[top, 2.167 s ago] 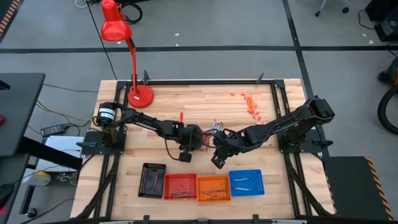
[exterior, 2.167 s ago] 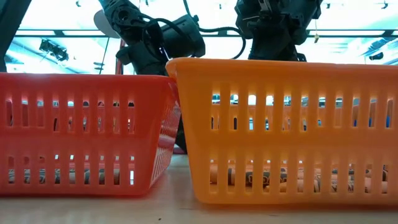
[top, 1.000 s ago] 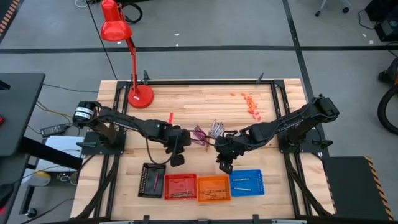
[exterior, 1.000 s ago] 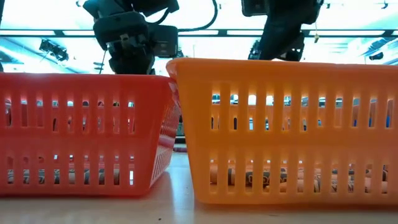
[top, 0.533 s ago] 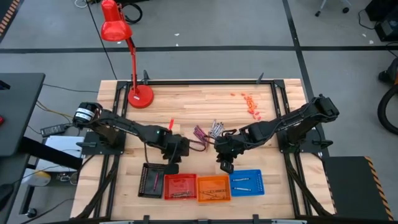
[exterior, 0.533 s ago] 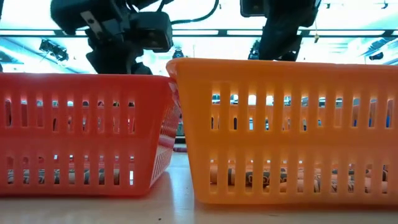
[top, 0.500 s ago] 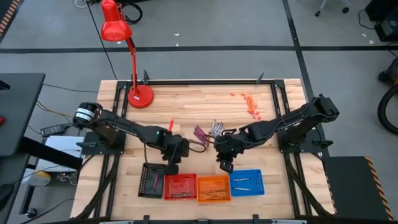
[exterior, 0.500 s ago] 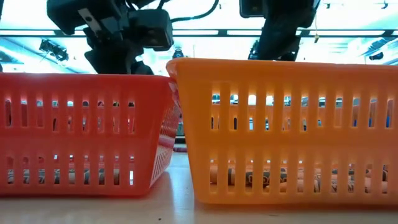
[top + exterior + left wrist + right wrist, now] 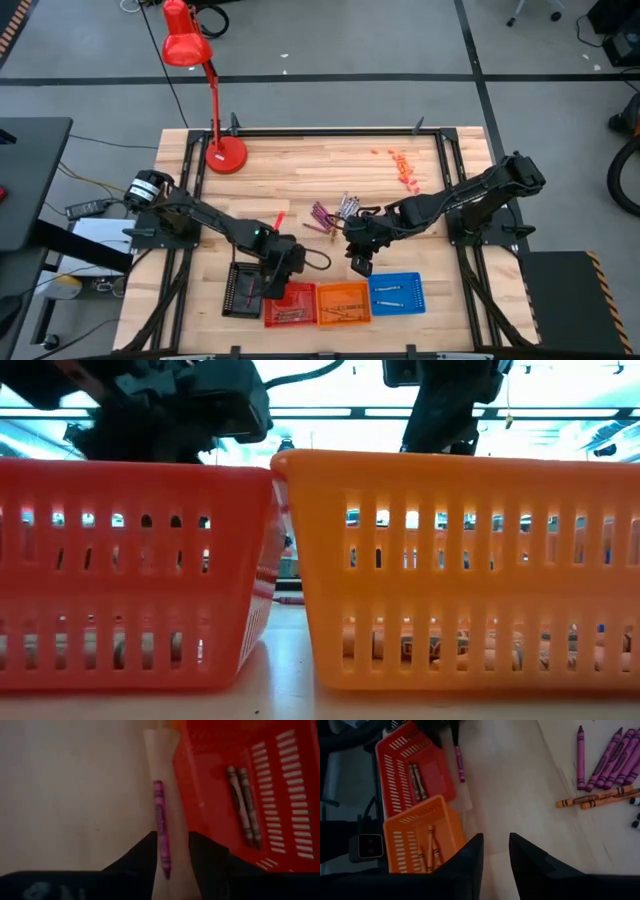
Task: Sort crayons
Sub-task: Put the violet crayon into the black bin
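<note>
- Wooden slatted table: loose purple and orange crayons lie mid-table.
- Red slotted plastic basket, near edge: two brown crayons inside.
- Orange basket on its right holds crayons.
- Left gripper, beside the red basket, hovers open over a magenta crayon.
- Right gripper, fingers parted, hangs empty behind the orange basket.

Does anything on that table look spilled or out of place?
Small red-pink bits lie scattered on the wood near the table's far right corner, apart from everything else. The loose crayons sit in an untidy heap mid-table. The baskets stand in a neat row.
</note>
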